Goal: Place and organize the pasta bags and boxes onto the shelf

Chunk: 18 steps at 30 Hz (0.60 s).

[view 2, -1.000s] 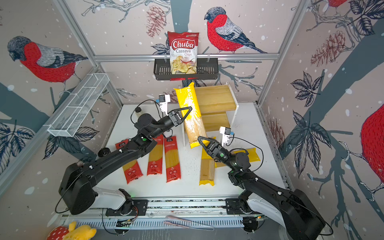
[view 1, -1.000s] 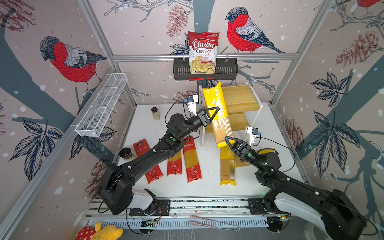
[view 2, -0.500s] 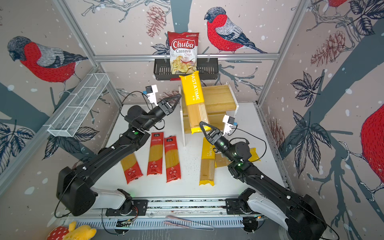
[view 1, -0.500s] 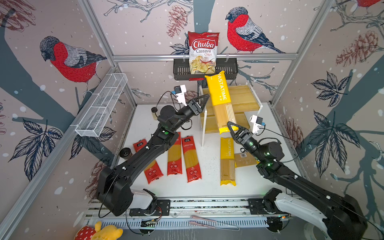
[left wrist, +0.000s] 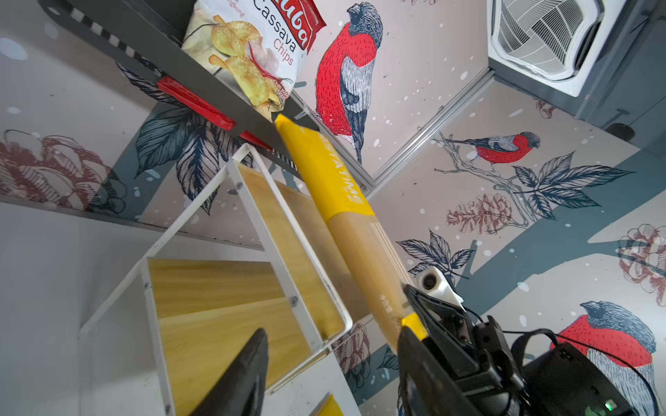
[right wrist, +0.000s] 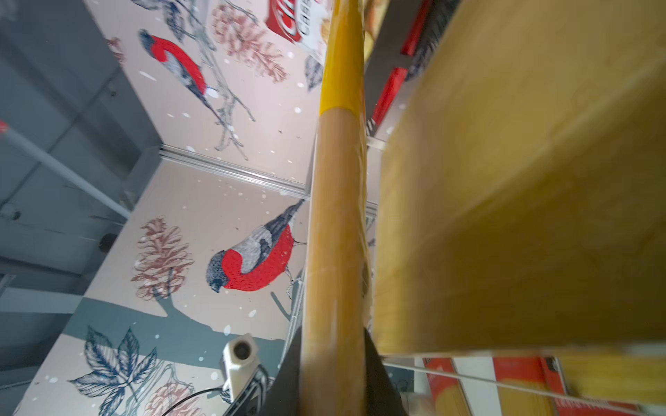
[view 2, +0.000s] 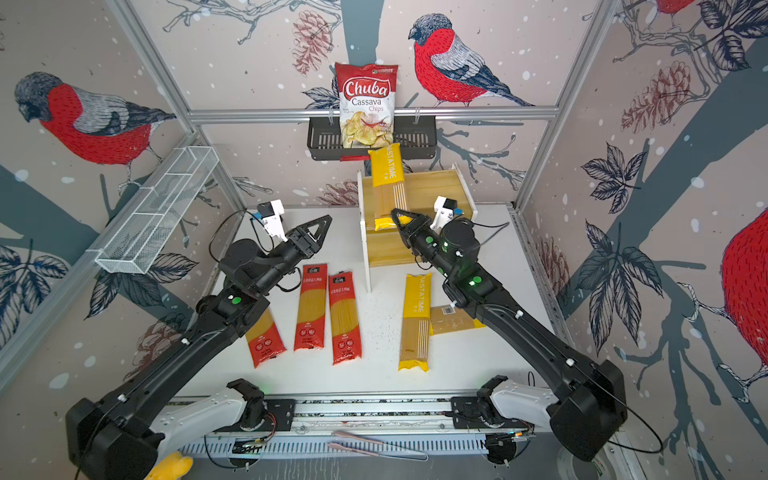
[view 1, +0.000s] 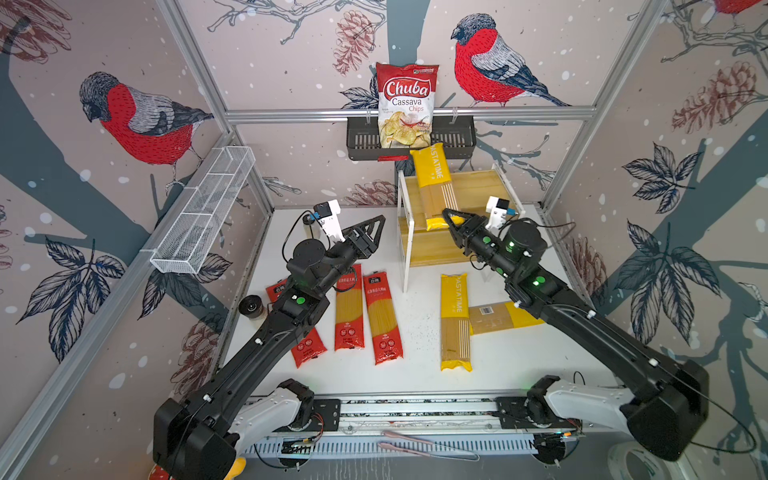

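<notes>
So, left to right. A white wire basket [view 1: 203, 212] hangs on the left wall. A small dark round item [view 1: 251, 306] sits at the left edge of the table [view 1: 415, 374], just beside the left arm [view 1: 291, 316].

3 red packs lie flat side by side, long axis near-to-far:
- left red pack [view 1: 308, 348], partly under the left arm
- middle red pack [view 1: 348, 316]
- right red pack [view 1: 382, 320]

The left gripper [view 1: 380, 220] sits past their far ends, just left of the shelf [view 1: 476, 189]. Its claw is parted with nothing in it, clear of every pack.

On the far wall the chips bag [view 1: 406, 104] stands in the black basket [view 1: 361, 143].

The held yellow pack [view 1: 432, 183] stands steeply tilted over the left side of the shelf's upper board, top end up at the black basket's lower edge. The right gripper [view 1: 449, 216] is clamped on its lower end at the board's front edge. The right wrist view shows a finger [right wrist: 380, 378] on each side of the pack. Cannot tell whether that end rests on the wood.

Near side of the shelf, 2 more yellow packs lie on the table. The flat yellow pack [view 1: 455, 320] runs near-to-far. The crosswise yellow pack [view 1: 496, 318] touches its right edge, barcode up, partly under the right arm [view 1: 582, 316].
</notes>
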Each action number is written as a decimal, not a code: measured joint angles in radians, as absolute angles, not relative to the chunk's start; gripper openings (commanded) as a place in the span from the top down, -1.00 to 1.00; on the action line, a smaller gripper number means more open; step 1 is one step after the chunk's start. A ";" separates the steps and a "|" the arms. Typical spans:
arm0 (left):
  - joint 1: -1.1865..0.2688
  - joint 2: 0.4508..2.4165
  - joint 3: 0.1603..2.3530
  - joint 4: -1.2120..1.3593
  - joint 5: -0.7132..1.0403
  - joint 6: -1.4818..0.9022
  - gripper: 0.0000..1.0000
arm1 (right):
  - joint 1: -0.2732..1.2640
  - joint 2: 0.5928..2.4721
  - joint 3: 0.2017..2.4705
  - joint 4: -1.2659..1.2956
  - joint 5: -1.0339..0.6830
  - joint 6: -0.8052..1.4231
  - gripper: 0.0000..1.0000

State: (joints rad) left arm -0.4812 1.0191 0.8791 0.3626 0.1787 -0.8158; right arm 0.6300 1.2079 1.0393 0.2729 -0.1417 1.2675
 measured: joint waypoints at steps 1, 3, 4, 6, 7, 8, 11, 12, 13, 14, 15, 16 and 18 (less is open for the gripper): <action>-0.481 1.004 0.871 0.355 0.169 -0.809 -0.14 | 0.629 1.219 1.040 0.259 -0.152 1.279 1.00; -0.481 0.988 0.859 0.347 0.153 -0.796 -0.14 | 0.628 1.239 1.040 0.253 -0.172 1.297 1.00; -0.481 0.984 0.852 0.345 0.151 -0.789 -0.14 | 0.628 1.245 1.041 0.261 -0.180 1.304 1.00; -0.481 0.982 0.843 0.342 0.150 -0.786 -0.13 | 0.628 1.252 1.042 0.266 -0.192 1.316 0.98; -0.481 0.982 0.839 0.340 0.150 -0.786 -0.14 | 0.628 1.262 1.042 0.282 -0.196 1.317 0.94; -0.481 0.983 0.834 0.340 0.150 -0.786 -0.14 | 0.628 1.272 1.043 0.296 -0.200 1.328 0.88; -0.481 0.988 0.821 0.342 0.154 -0.787 -0.13 | 0.628 1.284 1.047 0.307 -0.206 1.337 0.54; -0.482 0.989 0.817 0.343 0.154 -0.788 -0.13 | 0.628 1.285 1.047 0.310 -0.209 1.338 0.44; -0.483 0.991 0.813 0.346 0.155 -0.789 -0.14 | 0.628 1.286 1.047 0.313 -0.212 1.338 0.41; -0.485 0.992 0.810 0.351 0.155 -0.789 -0.14 | 0.628 1.287 1.047 0.317 -0.218 1.337 0.40; -0.487 0.992 0.808 0.355 0.156 -0.790 -0.13 | 0.628 1.286 1.044 0.328 -0.222 1.335 0.39; -0.489 0.993 0.807 0.358 0.157 -0.790 -0.13 | 0.628 1.283 1.039 0.338 -0.226 1.335 0.34; -0.496 0.994 0.806 0.363 0.157 -0.790 -0.13 | 0.628 1.274 1.025 0.344 -0.230 1.336 0.22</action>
State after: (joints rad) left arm -0.4961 0.9936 0.8059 0.3626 0.1574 -0.7898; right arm 0.6281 1.2736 1.0248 0.3439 -0.2302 1.3365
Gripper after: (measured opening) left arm 0.567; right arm 0.339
